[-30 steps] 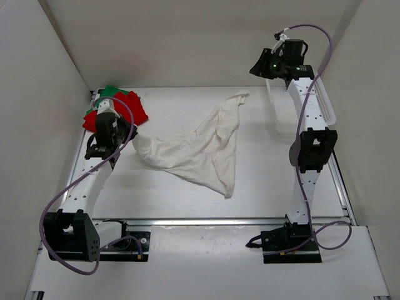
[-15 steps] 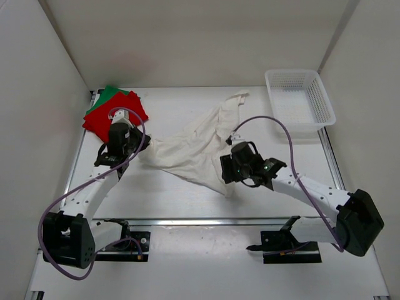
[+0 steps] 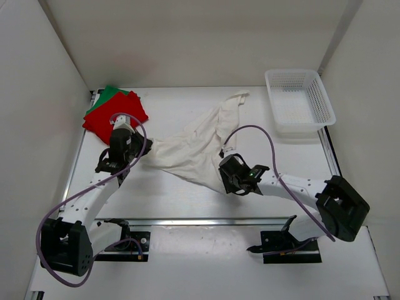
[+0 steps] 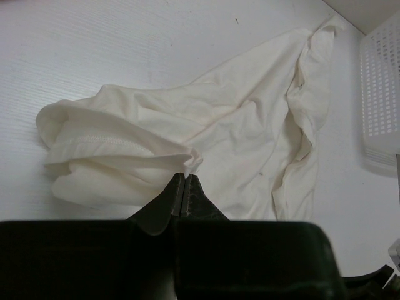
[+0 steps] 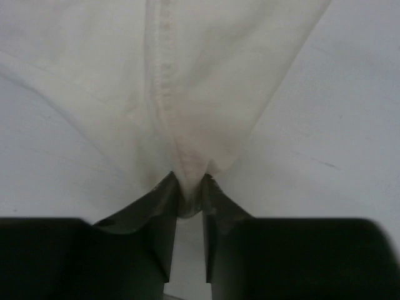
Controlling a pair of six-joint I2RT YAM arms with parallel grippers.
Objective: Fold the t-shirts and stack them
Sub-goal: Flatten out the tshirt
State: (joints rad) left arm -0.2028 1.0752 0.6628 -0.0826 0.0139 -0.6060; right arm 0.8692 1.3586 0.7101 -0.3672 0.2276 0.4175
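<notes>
A white t-shirt (image 3: 194, 147) lies spread and rumpled across the middle of the table. My left gripper (image 3: 140, 151) is shut on its bunched left edge; in the left wrist view the fingertips (image 4: 185, 177) meet on a fold of the white t-shirt (image 4: 237, 125). My right gripper (image 3: 224, 181) sits low at the shirt's near corner, and in the right wrist view the seamed corner of the white t-shirt (image 5: 187, 81) is pinched between the jaws (image 5: 189, 182). A folded red t-shirt (image 3: 107, 120) lies on a green t-shirt (image 3: 111, 92) at the back left.
A white mesh basket (image 3: 299, 100) stands at the back right, and shows at the right edge of the left wrist view as the basket (image 4: 381, 94). White walls enclose the table on three sides. A purple cable loops above each arm.
The right arm swung down from high at the back right to the shirt's near corner, and its jaws closed onto the cloth. The left gripper kept its hold and drifted slightly right.
</notes>
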